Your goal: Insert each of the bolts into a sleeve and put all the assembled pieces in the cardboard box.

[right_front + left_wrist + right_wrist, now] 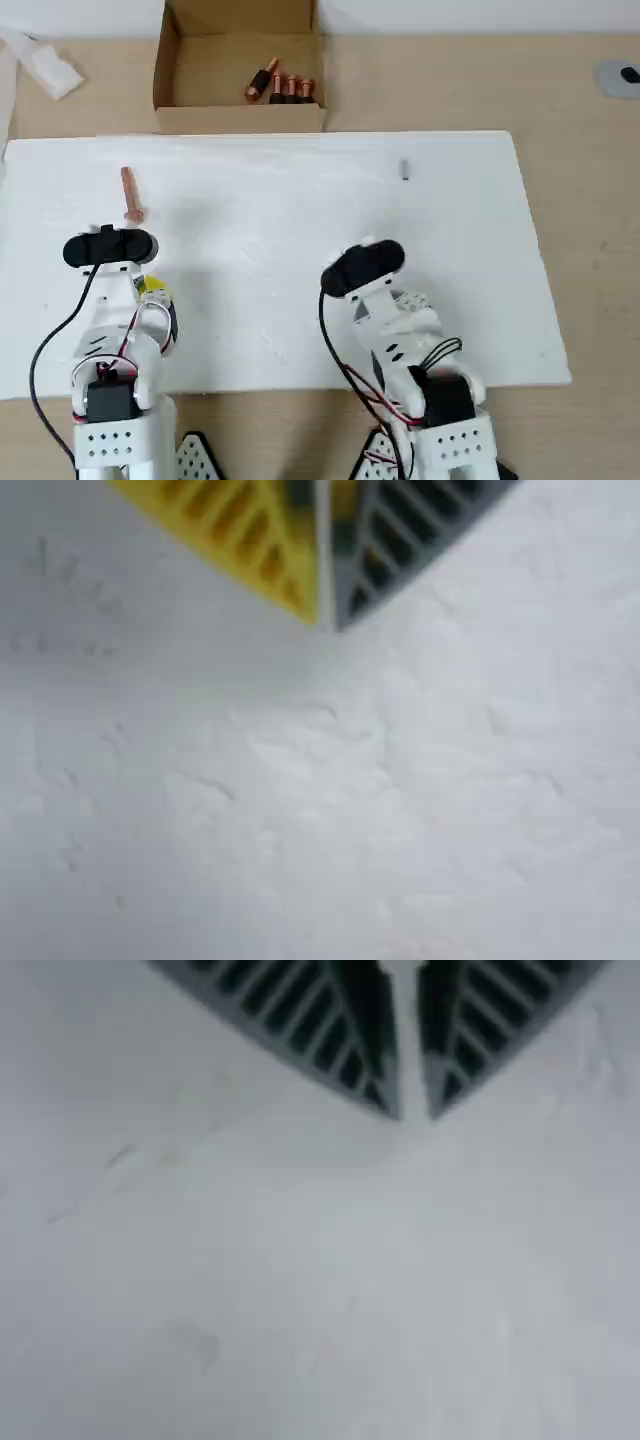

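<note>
Spanning most of the wooden table [590,200], a white sheet [300,210] carries the work. The cardboard box [240,120] sits just beyond its far edge with several assembled pieces [281,88] inside, the desk editor says. Where do the arms stand?

Both are folded low at the near edge, the photographer answers: the left arm [120,330] by the sheet's left side, the right arm [405,335] nearer the middle. The left gripper [326,620] points at bare sheet, its yellow and grey fingers together on nothing. The right gripper [410,1112] hangs over bare sheet too, its grey fingers drawn to a thin slit and holding nothing.

And what is left to do? the editor asks.

One copper bolt [130,193] lies loose on the sheet just ahead of the left arm, the photographer says. What looks to be a small grey sleeve [405,170] lies well apart from it, ahead of the right arm and toward the far edge. By the look of it, the last pairing is the step in hand and is not yet begun. The next move calls for each gripper to open and come down on its nearer part. The bolt's shank then has to be lined up with the sleeve's narrow bore before the piece goes into the box.
</note>
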